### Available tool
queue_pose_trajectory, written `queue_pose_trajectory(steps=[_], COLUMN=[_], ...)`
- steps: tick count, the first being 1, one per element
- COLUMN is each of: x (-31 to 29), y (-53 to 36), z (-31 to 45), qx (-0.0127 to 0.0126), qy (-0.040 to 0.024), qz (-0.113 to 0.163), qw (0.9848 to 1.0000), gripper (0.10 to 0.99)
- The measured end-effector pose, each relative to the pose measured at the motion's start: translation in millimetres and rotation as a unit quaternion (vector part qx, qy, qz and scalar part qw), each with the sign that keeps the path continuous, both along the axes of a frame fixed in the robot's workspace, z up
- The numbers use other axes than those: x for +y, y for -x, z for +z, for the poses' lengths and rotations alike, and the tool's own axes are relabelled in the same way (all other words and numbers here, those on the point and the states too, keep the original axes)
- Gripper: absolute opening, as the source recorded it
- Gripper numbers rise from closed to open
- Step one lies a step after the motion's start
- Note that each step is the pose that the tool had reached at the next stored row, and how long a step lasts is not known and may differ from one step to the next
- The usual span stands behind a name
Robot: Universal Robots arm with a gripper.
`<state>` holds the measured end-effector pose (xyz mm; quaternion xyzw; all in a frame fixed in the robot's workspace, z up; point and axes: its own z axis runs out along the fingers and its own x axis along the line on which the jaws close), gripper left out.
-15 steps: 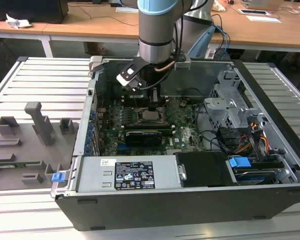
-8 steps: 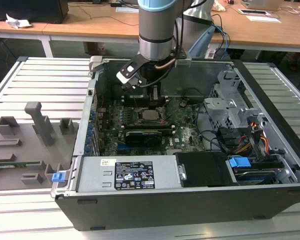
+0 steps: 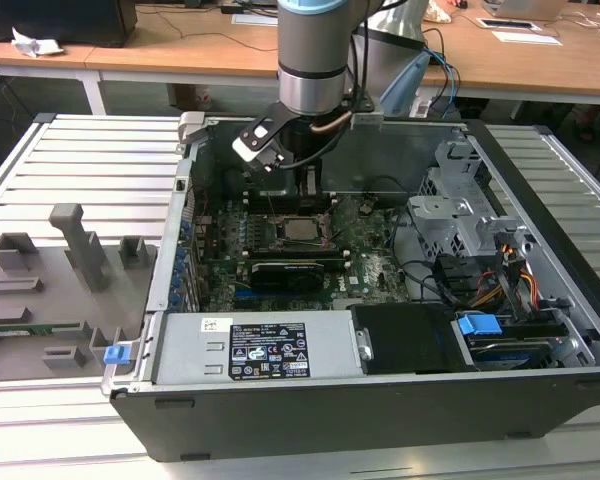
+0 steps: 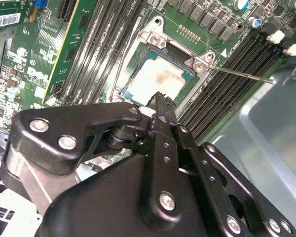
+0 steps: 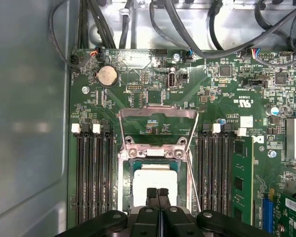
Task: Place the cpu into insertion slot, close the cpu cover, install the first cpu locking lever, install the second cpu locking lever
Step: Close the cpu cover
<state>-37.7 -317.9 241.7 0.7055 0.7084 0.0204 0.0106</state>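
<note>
The cpu [image 5: 154,178] lies flat in the insertion slot [image 5: 153,153], its pale metal face up; it also shows as the cpu [image 4: 158,79] and as the cpu [image 3: 302,228] mid-board inside the open computer case. The cpu cover [image 5: 158,113] stands raised on its hinge beyond the socket, and the board shows through its window. A thin locking lever [image 4: 241,74] sticks out free beside the socket, and the lever [image 5: 191,177] runs along one side of it. My gripper [image 5: 158,193] hovers just over the chip's near edge, shut with nothing between its fingers; the gripper [image 3: 310,192] hangs above the socket.
Long black memory slots [image 5: 91,173] flank the socket on both sides. A black graphics card [image 3: 290,270] lies in front of it, with a power supply [image 3: 250,350] at the case front. A drive cage [image 3: 460,205] and cables fill the exterior view's right. Grey fixtures [image 3: 75,245] stand outside the case.
</note>
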Motion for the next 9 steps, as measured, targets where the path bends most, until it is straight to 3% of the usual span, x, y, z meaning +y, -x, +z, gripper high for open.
queue_pose_trajectory(steps=[9], x=[0.5], y=[0.0], z=[6.0], qx=[0.0000], qy=[0.0007], qz=[0.000], qw=[1.0000], gripper=[0.106])
